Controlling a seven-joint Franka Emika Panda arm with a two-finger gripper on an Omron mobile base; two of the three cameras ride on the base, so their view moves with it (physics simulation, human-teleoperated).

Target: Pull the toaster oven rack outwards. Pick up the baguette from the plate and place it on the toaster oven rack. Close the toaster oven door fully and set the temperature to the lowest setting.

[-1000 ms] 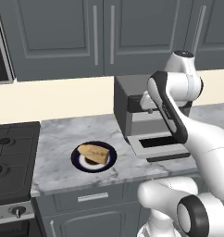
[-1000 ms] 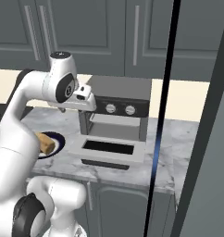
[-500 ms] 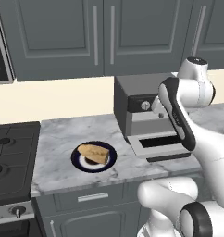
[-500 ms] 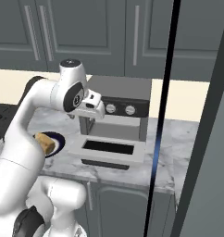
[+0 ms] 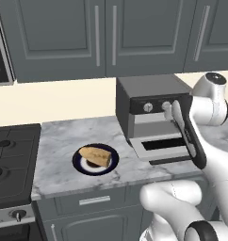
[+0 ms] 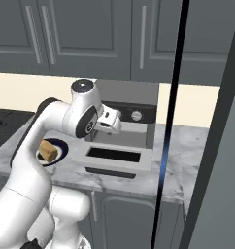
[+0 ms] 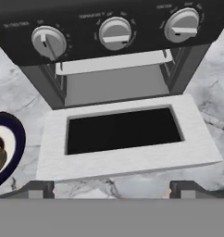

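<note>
The toaster oven stands at the back of the marble counter, and its door lies folded down flat in front of it. My gripper hovers open just above that door, facing the oven's front. In the hand view my gripper has its fingertips wide apart with nothing between them. Past them lie the door and the open cavity, with the light grey rack inside it under three knobs. The baguette rests on the plate, left of the oven; plate rim.
A black stove takes up the counter's left end. Grey wall cabinets hang above the oven. A dark vertical post crosses the right base view. Marble counter with the plate on it lies between stove and oven.
The hand has swung to the right across the oven's front and settled lower, over the open door. The baguette, the plate and the door have not moved.
</note>
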